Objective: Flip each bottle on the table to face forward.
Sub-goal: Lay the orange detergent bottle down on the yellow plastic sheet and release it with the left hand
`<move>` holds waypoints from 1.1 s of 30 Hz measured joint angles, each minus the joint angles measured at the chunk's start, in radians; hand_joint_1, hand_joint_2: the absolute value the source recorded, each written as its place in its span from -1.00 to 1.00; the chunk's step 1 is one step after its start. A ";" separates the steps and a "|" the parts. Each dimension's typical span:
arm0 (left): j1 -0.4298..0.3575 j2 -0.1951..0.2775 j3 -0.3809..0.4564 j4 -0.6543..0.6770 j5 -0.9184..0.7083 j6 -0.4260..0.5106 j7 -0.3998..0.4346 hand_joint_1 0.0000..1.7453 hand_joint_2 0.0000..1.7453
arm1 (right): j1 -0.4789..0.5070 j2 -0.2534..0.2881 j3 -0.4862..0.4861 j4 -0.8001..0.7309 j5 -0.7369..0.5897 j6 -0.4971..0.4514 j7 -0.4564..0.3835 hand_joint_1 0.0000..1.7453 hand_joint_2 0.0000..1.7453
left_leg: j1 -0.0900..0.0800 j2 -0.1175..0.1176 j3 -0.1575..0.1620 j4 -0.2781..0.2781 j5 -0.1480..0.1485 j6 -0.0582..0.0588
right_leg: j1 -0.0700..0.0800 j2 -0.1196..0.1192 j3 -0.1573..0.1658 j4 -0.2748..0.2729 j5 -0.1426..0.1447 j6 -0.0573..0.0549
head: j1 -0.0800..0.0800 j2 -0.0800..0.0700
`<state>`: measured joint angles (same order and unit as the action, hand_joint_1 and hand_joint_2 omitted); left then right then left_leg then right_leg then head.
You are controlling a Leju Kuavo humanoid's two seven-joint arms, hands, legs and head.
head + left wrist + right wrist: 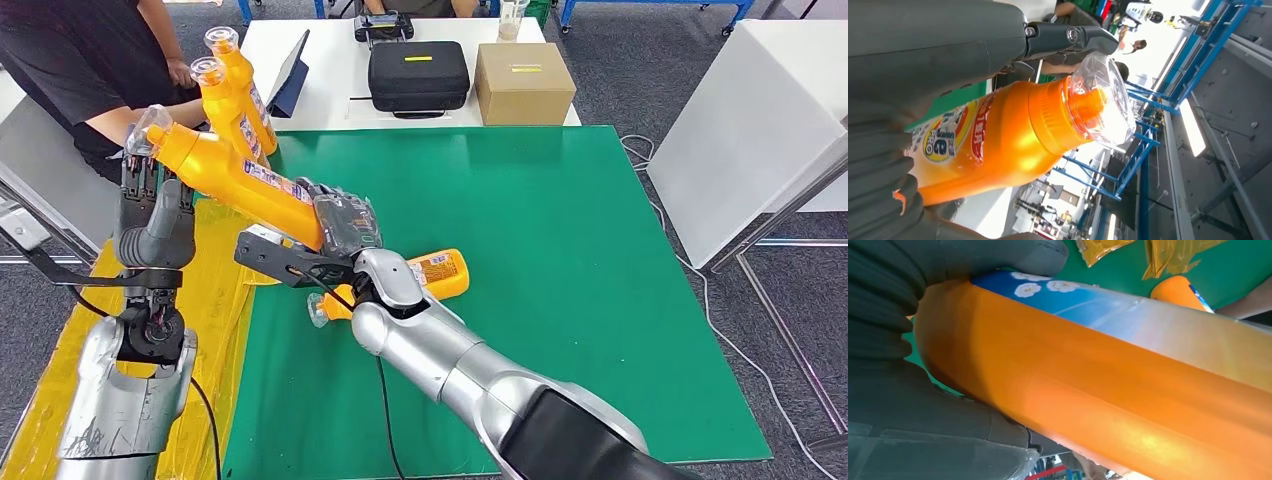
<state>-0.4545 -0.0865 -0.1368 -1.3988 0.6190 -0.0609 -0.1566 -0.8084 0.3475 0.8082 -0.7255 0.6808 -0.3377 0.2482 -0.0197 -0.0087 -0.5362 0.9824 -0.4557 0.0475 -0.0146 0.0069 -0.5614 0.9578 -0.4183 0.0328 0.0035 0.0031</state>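
Left of centre, the right hand grasps one orange bottle (235, 175), its long axis slanting cap-up toward the upper left.

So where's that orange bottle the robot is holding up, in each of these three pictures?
Head view: the held bottle slants across the upper left, between both robot hands.
Left wrist view: its clear cap and neck sit mid-picture.
Right wrist view: its body spans the frame.
Shared landmark: the green mat.
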 joint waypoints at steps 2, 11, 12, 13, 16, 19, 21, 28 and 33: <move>-0.001 -0.004 -0.004 -0.001 0.017 -0.003 0.012 -1.00 1.00 | 0.000 0.000 0.015 0.004 0.005 -0.030 0.007 1.00 1.00 | 0.000 0.000 0.000 0.000 0.000 0.000 | 0.000 0.000 0.000 0.000 0.000 0.000 | 0.000 0.000; -0.002 -0.031 -0.041 -0.006 0.032 0.006 0.055 -1.00 1.00 | 0.005 0.007 0.037 -0.005 0.107 -0.179 -0.016 1.00 1.00 | 0.000 0.000 0.000 0.000 0.000 0.000 | 0.000 0.000 0.000 0.000 0.000 0.000 | 0.000 0.000; -0.001 -0.035 -0.048 -0.004 0.032 0.007 0.059 -1.00 1.00 | 0.006 0.009 0.037 -0.008 0.118 -0.196 -0.026 1.00 1.00 | 0.000 0.000 0.000 0.000 0.000 0.000 | 0.000 0.000 0.000 0.000 0.000 0.000 | 0.000 0.000; 0.000 -0.039 -0.056 -0.002 0.034 0.008 0.063 -1.00 1.00 | 0.009 0.010 0.037 -0.012 0.127 -0.211 -0.036 1.00 1.00 | 0.000 0.000 0.000 0.000 0.000 0.000 | 0.000 0.000 0.000 0.000 0.000 0.000 | 0.000 0.000; 0.001 -0.051 -0.082 0.007 0.041 0.008 0.073 -1.00 1.00 | 0.020 0.014 0.036 -0.023 0.139 -0.238 -0.057 1.00 1.00 | 0.000 0.000 0.000 0.000 0.000 0.000 | 0.000 0.000 0.000 0.000 0.000 0.000 | 0.000 0.000; 0.001 -0.059 -0.100 0.018 0.042 0.010 0.077 -1.00 1.00 | 0.032 0.014 0.034 -0.032 0.140 -0.242 -0.061 1.00 1.00 | 0.000 0.000 0.000 0.000 0.000 0.000 | 0.000 0.000 0.000 0.000 0.000 0.000 | 0.000 0.000; 0.000 -0.062 -0.108 0.025 0.044 0.012 0.078 -1.00 1.00 | 0.039 0.014 0.033 -0.036 0.138 -0.240 -0.060 1.00 1.00 | 0.000 0.000 0.000 0.000 0.000 0.000 | 0.000 0.000 0.000 0.000 0.000 0.000 | 0.000 0.000; 0.002 -0.071 -0.122 0.029 0.016 0.058 0.056 -1.00 1.00 | 0.058 0.014 0.031 -0.039 0.107 -0.228 -0.059 1.00 1.00 | 0.000 0.000 0.000 0.000 0.000 0.000 | 0.000 0.000 0.000 0.000 0.000 0.000 | 0.000 0.000; 0.016 -0.084 -0.125 0.009 -0.054 0.130 0.009 -1.00 1.00 | 0.071 0.016 0.043 -0.038 0.069 -0.223 -0.060 1.00 1.00 | 0.000 0.000 0.000 0.000 0.000 0.000 | 0.000 0.000 0.000 0.000 0.000 0.000 | 0.000 0.000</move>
<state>-0.4385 -0.1707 -0.2619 -1.3900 0.5649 0.0689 -0.1478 -0.7376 0.3631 0.8510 -0.7638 0.7497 -0.5602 0.1885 -0.0195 -0.0082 -0.5363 0.9824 -0.4558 0.0475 -0.0143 0.0070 -0.5615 0.9576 -0.4183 0.0328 0.0033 0.0031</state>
